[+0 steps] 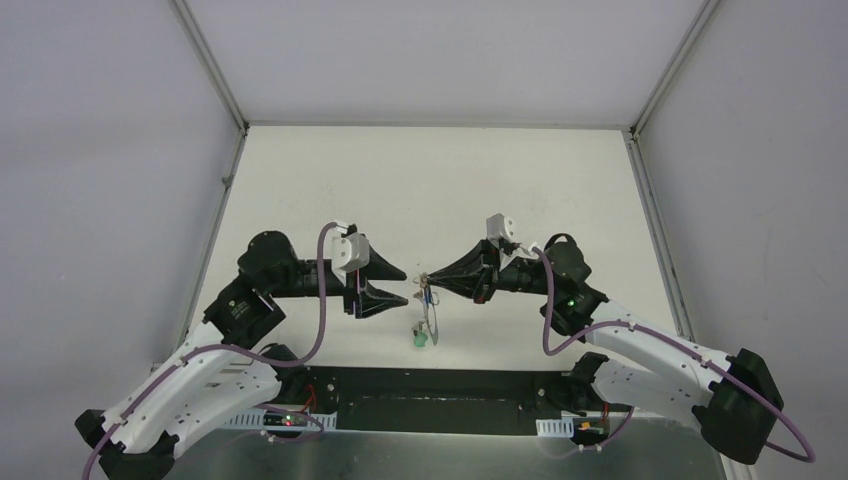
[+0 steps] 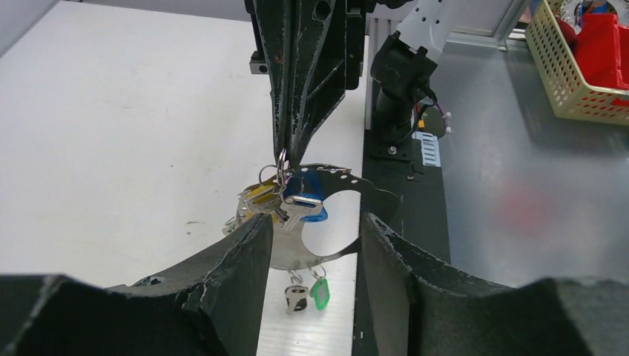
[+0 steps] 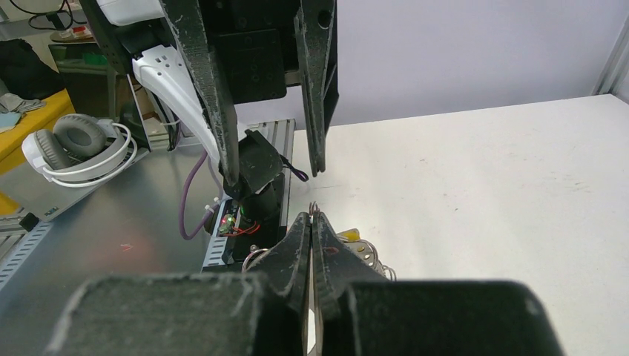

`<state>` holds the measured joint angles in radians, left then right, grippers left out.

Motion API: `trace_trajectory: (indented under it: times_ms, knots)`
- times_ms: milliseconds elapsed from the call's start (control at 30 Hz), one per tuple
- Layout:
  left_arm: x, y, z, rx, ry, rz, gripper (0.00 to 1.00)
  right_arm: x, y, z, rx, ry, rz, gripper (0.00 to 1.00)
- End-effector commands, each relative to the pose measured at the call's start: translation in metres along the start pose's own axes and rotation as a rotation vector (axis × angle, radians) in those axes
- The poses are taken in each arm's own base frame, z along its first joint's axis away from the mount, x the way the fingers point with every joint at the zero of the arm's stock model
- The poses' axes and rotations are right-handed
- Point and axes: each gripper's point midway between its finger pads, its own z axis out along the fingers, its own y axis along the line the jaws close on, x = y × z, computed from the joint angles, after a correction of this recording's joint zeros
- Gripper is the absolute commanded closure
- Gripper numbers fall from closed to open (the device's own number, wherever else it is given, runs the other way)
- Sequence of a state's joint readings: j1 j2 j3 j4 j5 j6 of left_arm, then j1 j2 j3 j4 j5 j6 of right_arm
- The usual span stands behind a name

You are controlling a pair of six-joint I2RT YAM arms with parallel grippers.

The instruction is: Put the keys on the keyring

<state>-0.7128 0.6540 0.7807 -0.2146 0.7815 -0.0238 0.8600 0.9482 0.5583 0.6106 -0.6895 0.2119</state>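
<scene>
The right claw [image 1: 428,278] pinches the keyring [image 1: 432,312] high above the surface. The left claw [image 1: 404,285] stands spread just beside, not touching. Bunched keys [image 2: 278,202] overlap; the grip point is indistinct.

Left gripper [image 1: 401,285] spread apart, right gripper [image 1: 425,278] clamped.

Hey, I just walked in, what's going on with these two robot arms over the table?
The right gripper, jaws shut, pinches the keyring and holds it up over the table between the two arms. A bunch of keys with yellow and blue tags hangs near the pinch point, and a green-tagged key dangles lower down. The left gripper faces the ring with its jaws open, holding nothing, its tips just short of it.
</scene>
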Motion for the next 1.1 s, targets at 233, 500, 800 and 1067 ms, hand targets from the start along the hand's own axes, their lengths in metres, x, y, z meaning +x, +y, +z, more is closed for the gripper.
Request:
trace_trajectory:
  times_ms: [233,500,800,1067]
  knots:
    - [-0.027,0.013,0.013,-0.008,-0.072,0.094,0.56,-0.037,0.011,0.002,-0.034,-0.106,-0.077,1.0]
    - [-0.027,0.012,0.024,0.042,-0.07,0.068,0.65,-0.036,0.01,0.002,-0.028,-0.107,-0.073,1.0]
    - [-0.021,0.008,0.032,0.074,-0.062,0.049,0.74,-0.035,0.009,0.002,-0.024,-0.105,-0.072,1.0]
    - [-0.02,0.002,0.033,0.114,-0.049,0.088,1.0,-0.036,0.009,0.0,-0.012,-0.112,-0.074,1.0]
